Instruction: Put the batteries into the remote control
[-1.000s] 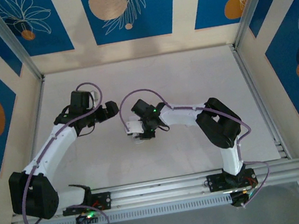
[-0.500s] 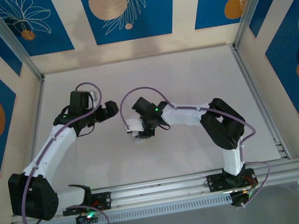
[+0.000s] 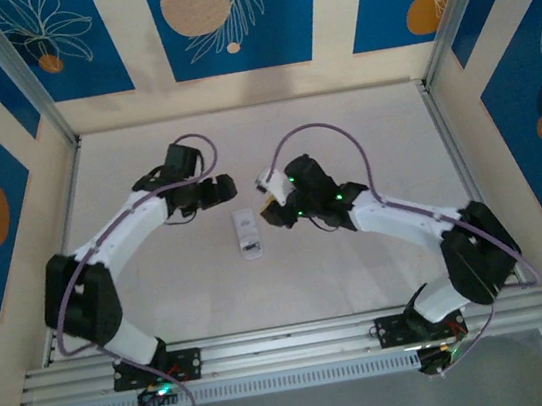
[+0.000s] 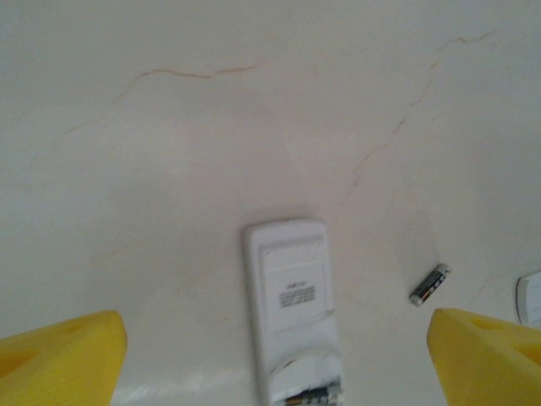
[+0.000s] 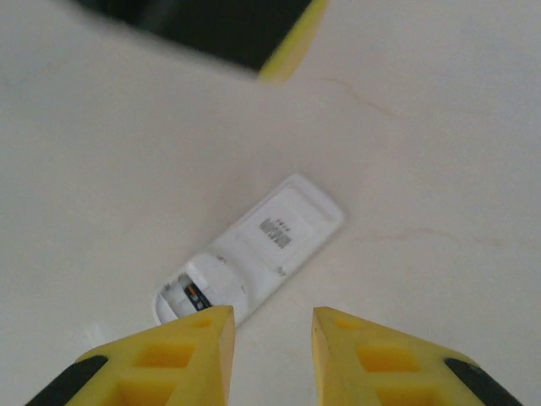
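Seen from above, two white robot arms bend in over a pale counter (image 3: 362, 130) toward one small white remote (image 3: 246, 235). It lies flat near the middle, its length running from 12 to 6 o'clock. The left fingers (image 3: 223, 187) sit at 11 o'clock from the remote and the right fingers (image 3: 270, 211) at 1 o'clock. Both are well above the counter and not touching it.

In the left wrist view the remote lies back side up, with one printed label in the middle of its back. Its 6 o'clock end has the battery bay open. Two batteries show. The first battery (image 4: 310, 395) sits inside the bay, partly cut off by the frame edge. The second battery (image 4: 429, 284) lies loose on the counter at 3 o'clock from the remote, near it but apart, tilted toward 1 o'clock. Further out at 3 o'clock a small white piece (image 4: 531, 298) is cut by the frame edge; what it is cannot be told. The two yellow left fingers are spread wide, one in each lower corner, gripping nothing.

In the right wrist view the remote slants from 7 to 1 o'clock, with the open bay at the 7 o'clock end and a dark battery inside. The two yellow right fingers stand a narrow gap apart at 6 o'clock from the remote, gripping nothing.
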